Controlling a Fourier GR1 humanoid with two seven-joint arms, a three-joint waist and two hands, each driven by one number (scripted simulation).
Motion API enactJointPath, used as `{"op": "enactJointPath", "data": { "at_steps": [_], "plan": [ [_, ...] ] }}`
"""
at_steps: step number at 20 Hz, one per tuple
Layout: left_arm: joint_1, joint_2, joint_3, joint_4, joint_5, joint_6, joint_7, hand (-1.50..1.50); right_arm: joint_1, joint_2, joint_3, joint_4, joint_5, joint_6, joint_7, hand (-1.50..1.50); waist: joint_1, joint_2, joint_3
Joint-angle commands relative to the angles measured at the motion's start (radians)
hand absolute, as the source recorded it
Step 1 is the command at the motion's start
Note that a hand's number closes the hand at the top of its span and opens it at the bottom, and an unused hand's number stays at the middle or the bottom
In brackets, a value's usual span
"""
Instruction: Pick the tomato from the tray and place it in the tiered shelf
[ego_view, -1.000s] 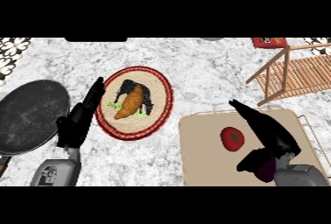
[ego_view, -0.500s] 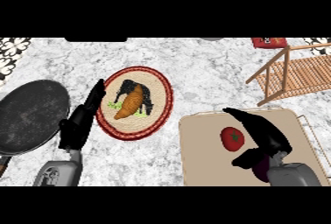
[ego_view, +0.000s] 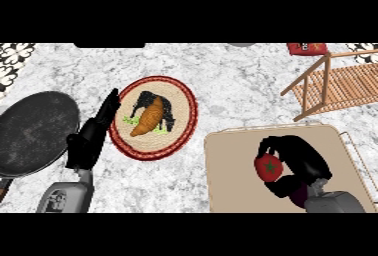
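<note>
Right hand (ego_view: 299, 160) curls over the tomato (ego_view: 267, 168), but nearly all of it w/ the green stem mark shows; only its edges are behind the fingers. Can't tell whether the tomato touches the tray (ego_view: 236, 175) or sits just above it. Tray's lower edge is cut off at the bottom, its right rim partly behind the forearm. Tiered shelf (ego_view: 339, 87) runs out of view at the right, only one slatted level & a rail showing. Red item (ego_view: 306, 48) at top edge is cut off, can't ID it. Frying pan (ego_view: 33, 132): handle leaves the view at lower left. Left hand (ego_view: 92, 137) covers a bit of the plate's (ego_view: 184, 117) left rim.
</note>
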Motion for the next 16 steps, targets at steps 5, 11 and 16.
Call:
{"op": "enactJointPath", "data": {
  "at_steps": [5,11,16],
  "plan": [
    [-0.048,-0.012,0.014,0.052,-0.013,0.014,0.002,0.00,0.046,-0.011,-0.061,-0.041,-0.023,-0.024,-0.077,1.50,-0.003,0.002,0.001],
    [0.027,-0.023,-0.002,0.018,-0.016,0.018,-0.040,0.00,0.388,-0.084,-0.132,-0.405,-0.143,0.014,-0.139,1.50,-0.016,-0.001,0.001],
    [0.008,-0.033,-0.015,-0.020,-0.028,0.033,0.025,0.00,0.427,0.026,-0.268,-0.464,-0.405,-0.008,-0.222,1.50,-0.029,-0.005,0.002]
  ]
}}
